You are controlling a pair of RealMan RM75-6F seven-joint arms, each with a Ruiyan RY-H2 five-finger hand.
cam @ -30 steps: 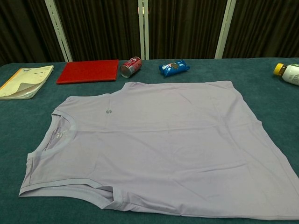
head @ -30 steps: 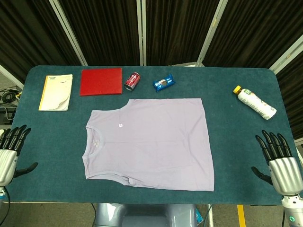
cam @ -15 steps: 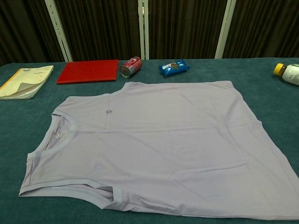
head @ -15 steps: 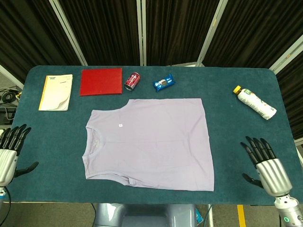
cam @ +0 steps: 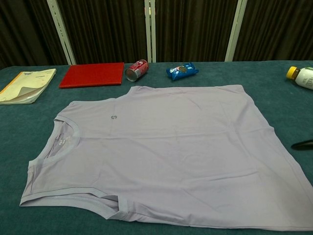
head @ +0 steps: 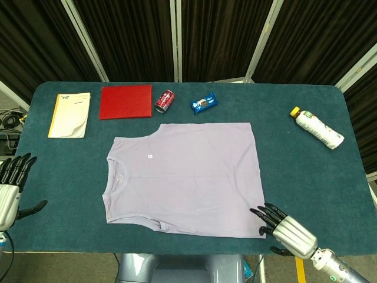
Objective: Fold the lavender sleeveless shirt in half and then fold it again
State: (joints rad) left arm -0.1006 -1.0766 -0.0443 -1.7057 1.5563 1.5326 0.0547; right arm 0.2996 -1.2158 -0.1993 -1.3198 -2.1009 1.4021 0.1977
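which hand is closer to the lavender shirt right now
Right. The right hand has its fingertips at the near right corner of the lavender sleeveless shirt. The left hand sits off the table's left edge, well apart from it.

Pale lavender shirt [head: 185, 177] with a small white mark on the chest, spread on a dark teal bench [head: 294, 159]. Beyond it, plain red board [head: 126, 101], cream notebook [head: 69, 114] edged in yellow, red can [head: 164, 100], blue packet [head: 204, 103]. White bottle [head: 318, 128] with yellow cap; silver right hand [head: 288, 230] with black fingers [head: 265, 213].
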